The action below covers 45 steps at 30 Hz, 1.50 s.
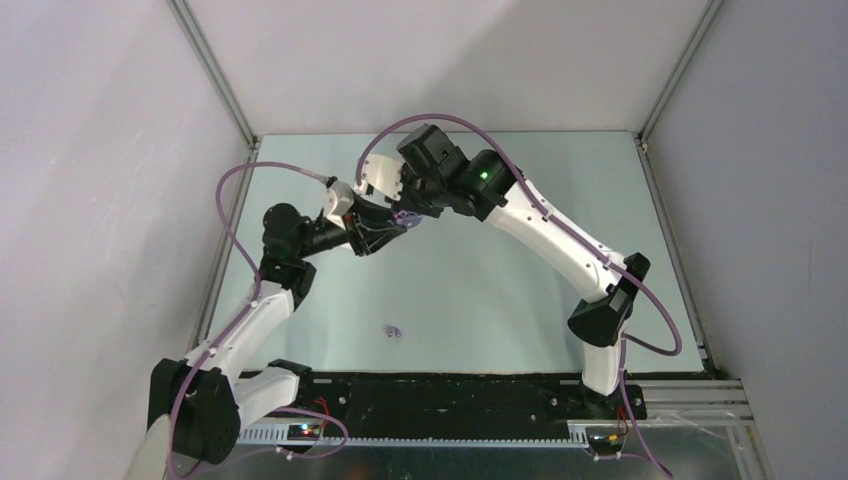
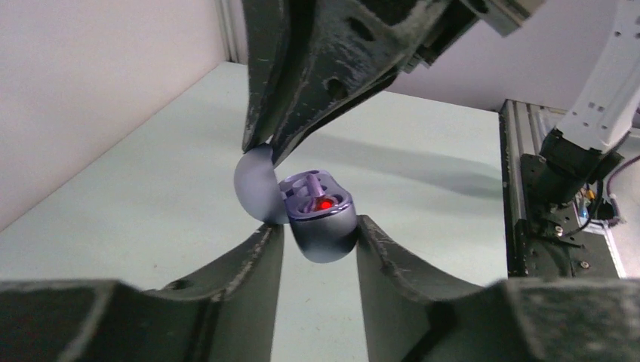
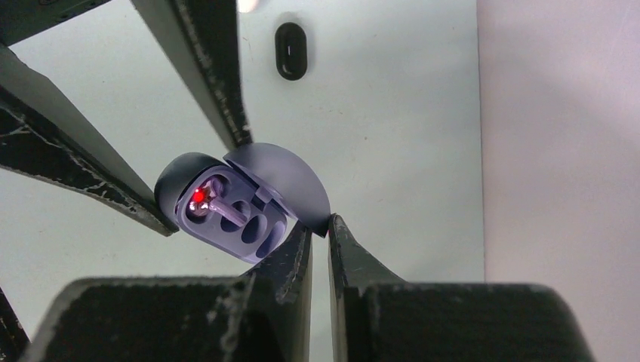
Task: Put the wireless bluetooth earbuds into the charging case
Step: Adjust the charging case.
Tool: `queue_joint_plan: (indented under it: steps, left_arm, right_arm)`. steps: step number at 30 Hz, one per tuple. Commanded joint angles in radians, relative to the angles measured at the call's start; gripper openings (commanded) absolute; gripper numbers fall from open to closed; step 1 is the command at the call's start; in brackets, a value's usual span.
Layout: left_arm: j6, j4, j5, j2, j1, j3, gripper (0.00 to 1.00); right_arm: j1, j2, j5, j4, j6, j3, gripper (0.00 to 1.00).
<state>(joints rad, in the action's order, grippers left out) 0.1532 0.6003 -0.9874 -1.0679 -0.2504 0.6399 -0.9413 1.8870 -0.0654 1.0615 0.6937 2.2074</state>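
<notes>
Left gripper [image 2: 318,228] narrow, both fingers pressed on the sides of the charging case [image 2: 326,240], case held up off the table [image 1: 480,300]. Right gripper [image 3: 321,224] nearly closed, fingertips pinching the rim of the case's lid [image 3: 290,177]; lid stands open, just beside the left fingers. One lavender earbud [image 3: 226,213] sits in a socket inside the case, between the left fingers, red light glowing next to it. Second lavender earbud [image 1: 394,331] lies loose on the table, well apart from both grippers, toward the arm bases.
</notes>
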Motion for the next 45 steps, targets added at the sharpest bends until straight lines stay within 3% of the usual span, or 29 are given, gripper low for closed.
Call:
queue_joint_plan:
  steps: [1, 3, 10, 19, 27, 40, 42, 45]
  left_arm:
    - [-0.054, -0.055, 0.09, -0.005, -0.001, 0.052, 0.49]
    - [-0.052, -0.052, 0.101, -0.005, 0.0, 0.051, 0.51]
    - [-0.004, 0.003, 0.14, -0.005, -0.001, 0.029, 0.43]
    - [0.065, 0.068, 0.201, -0.008, -0.004, -0.003, 0.52]
    - [0.077, 0.055, 0.24, -0.007, -0.014, -0.007, 0.53]
    - [0.048, 0.073, 0.176, -0.03, -0.032, -0.002, 0.37]
    - [0.051, 0.094, 0.169, -0.035, -0.032, -0.004, 0.32]
    - [0.051, 0.13, 0.155, -0.038, -0.032, -0.01, 0.11]
  right_arm:
    - [-0.007, -0.001, -0.016, -0.036, -0.012, 0.04, 0.0]
    - [-0.009, -0.001, -0.019, -0.037, -0.012, 0.041, 0.0]
    - [-0.011, -0.003, -0.022, -0.039, -0.029, 0.041, 0.0]
    - [-0.021, 0.019, -0.059, -0.014, -0.113, 0.089, 0.0]
    - [-0.029, 0.022, -0.115, -0.033, -0.108, 0.094, 0.0]
    - [-0.037, 0.016, -0.111, -0.031, -0.099, 0.088, 0.0]
    - [-0.036, 0.015, -0.114, -0.031, -0.101, 0.084, 0.0]
    - [-0.033, 0.01, -0.118, -0.032, -0.102, 0.074, 0.0]
